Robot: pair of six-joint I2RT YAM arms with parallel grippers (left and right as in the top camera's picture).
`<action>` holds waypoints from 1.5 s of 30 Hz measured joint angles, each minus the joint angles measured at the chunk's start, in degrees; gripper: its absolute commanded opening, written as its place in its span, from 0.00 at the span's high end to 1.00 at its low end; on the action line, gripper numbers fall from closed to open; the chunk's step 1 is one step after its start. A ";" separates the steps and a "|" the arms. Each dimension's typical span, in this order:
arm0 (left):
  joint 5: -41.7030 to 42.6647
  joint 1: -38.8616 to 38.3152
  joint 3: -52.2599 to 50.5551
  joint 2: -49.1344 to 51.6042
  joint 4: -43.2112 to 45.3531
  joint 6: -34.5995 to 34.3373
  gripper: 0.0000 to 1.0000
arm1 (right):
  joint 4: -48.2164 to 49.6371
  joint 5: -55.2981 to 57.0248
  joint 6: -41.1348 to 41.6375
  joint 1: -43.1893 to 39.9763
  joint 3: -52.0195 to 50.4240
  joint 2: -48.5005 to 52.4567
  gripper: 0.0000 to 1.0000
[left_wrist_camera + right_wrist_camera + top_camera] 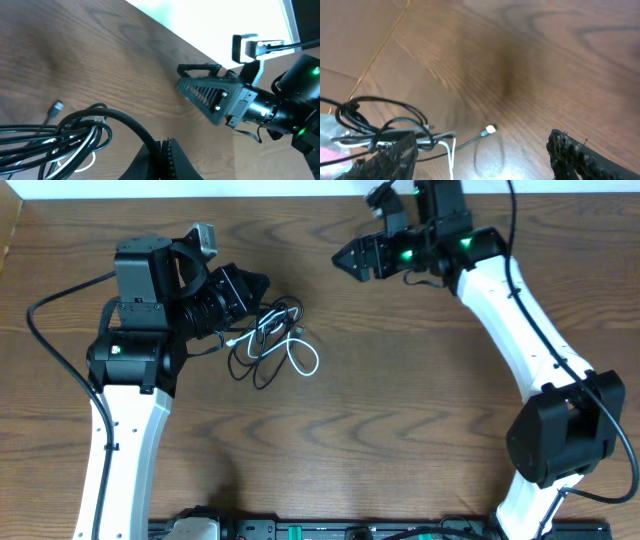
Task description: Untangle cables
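Note:
The black cable [262, 330] hangs in tangled loops from my left gripper above the wooden table, with the white cable [303, 356] looped through its right side. My left gripper [264, 284] sits at the tangle's upper left edge. In the left wrist view it [163, 155] is shut on a thick strand of the black cable [125, 125], with the bundle and a small plug [57, 106] to the left. My right gripper [342, 260] hovers to the upper right of the tangle, open and empty. The right wrist view [480, 157] shows the black cable [380, 117], the white cable [451, 150] and a plug end [490, 130] between its fingers.
The table [400, 430] is brown wood with a white wall edge along the back. A thick black arm wire [45, 330] arcs on the far left. The right arm [520, 320] slants down the right side. Equipment lines the front edge [300, 530].

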 measured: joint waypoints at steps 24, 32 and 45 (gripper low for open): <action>0.00 0.00 0.00 1.31 2.69 -4.50 0.93 | -0.76 -1.77 0.98 11.47 0.35 0.90 0.22; -0.09 0.00 0.00 1.40 2.69 -5.62 0.93 | 2.05 -5.66 1.55 13.20 0.42 8.74 0.52; -0.15 0.00 0.00 1.40 2.86 -5.55 0.92 | -0.66 -6.78 1.29 7.63 0.42 9.92 0.99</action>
